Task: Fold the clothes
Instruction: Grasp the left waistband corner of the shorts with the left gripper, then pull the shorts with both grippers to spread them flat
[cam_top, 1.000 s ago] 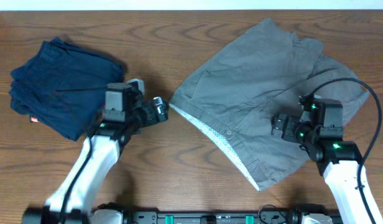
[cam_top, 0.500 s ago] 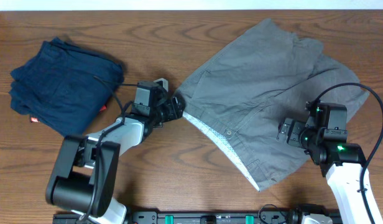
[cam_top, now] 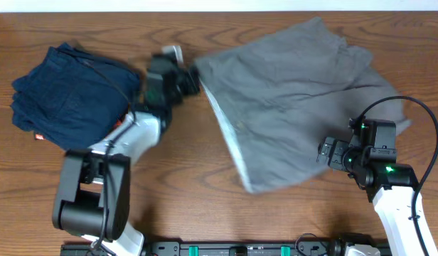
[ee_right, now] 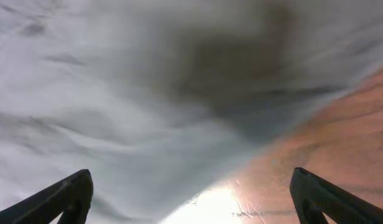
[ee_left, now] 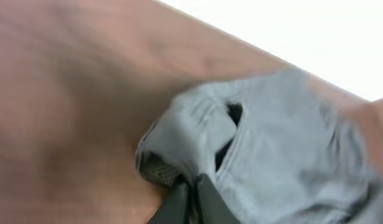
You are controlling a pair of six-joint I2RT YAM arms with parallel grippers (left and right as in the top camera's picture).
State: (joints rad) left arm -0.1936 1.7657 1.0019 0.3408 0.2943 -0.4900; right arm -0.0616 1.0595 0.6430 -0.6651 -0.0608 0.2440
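The gray shorts [cam_top: 297, 92] lie spread over the right half of the table, with the lighter lining showing along their left edge. My left gripper [cam_top: 193, 77] is shut on the shorts' upper left waistband corner. In the left wrist view its fingers [ee_left: 193, 200] pinch bunched gray cloth [ee_left: 272, 143], and mesh lining shows beside them. My right gripper [cam_top: 323, 151] hovers open over the lower right part of the shorts. In the right wrist view its fingertips [ee_right: 191, 199] stand wide apart above the blurred gray fabric [ee_right: 148, 93], with nothing between them.
A folded dark navy garment [cam_top: 70, 99] with a small red tag [cam_top: 39, 136] lies at the far left, close to my left arm. Bare wooden table [cam_top: 190, 185] shows in front of the shorts. The table's back edge [cam_top: 205, 10] runs close behind them.
My left gripper has shut on the waistband corner and swung it toward the back of the table, dragging and turning the shorts. My right arm has hardly moved.
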